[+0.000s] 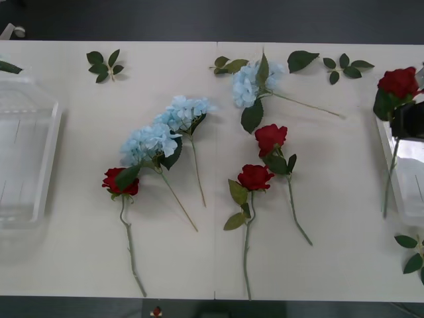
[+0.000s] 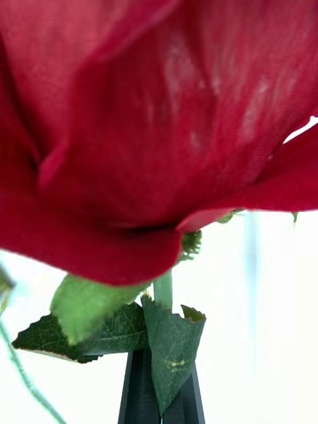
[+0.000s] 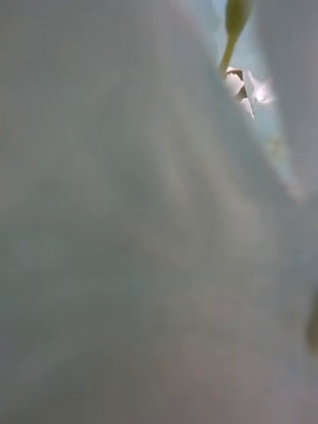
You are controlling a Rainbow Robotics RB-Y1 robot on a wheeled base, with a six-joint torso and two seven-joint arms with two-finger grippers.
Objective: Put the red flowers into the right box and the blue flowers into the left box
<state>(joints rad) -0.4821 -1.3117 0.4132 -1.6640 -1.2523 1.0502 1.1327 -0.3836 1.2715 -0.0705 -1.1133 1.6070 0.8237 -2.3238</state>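
1. Pale and wide, the desk (image 1: 79, 252) carries loose flowers across its middle, with a dark strip of room beyond its far edge.
2. At the desk's left end lies the left box (image 1: 26, 159); the right box (image 1: 404, 192) sits at the right edge, partly cut off.
3. Three blue flowers (image 1: 182, 112) lie on the desk: two overlapping left of centre and one farther back near the middle.
4. Three of the red flowers (image 1: 255, 177) lie flat: one just below the blue pair on the left, two close together at centre.
5. A fourth rose (image 1: 399, 82) is held up over the right box, its stem hanging down across the box's left rim.
6. In the right wrist view the right claw (image 2: 161, 391) has its dark fingers pinched together on that rose's stem, just under the leaves.
7. Whether the left claw is open or closed cannot be told; the left wrist view gives a pale blur.
8. Small green leaf sprigs (image 1: 105, 65) lie along the far edge and at the near right corner.
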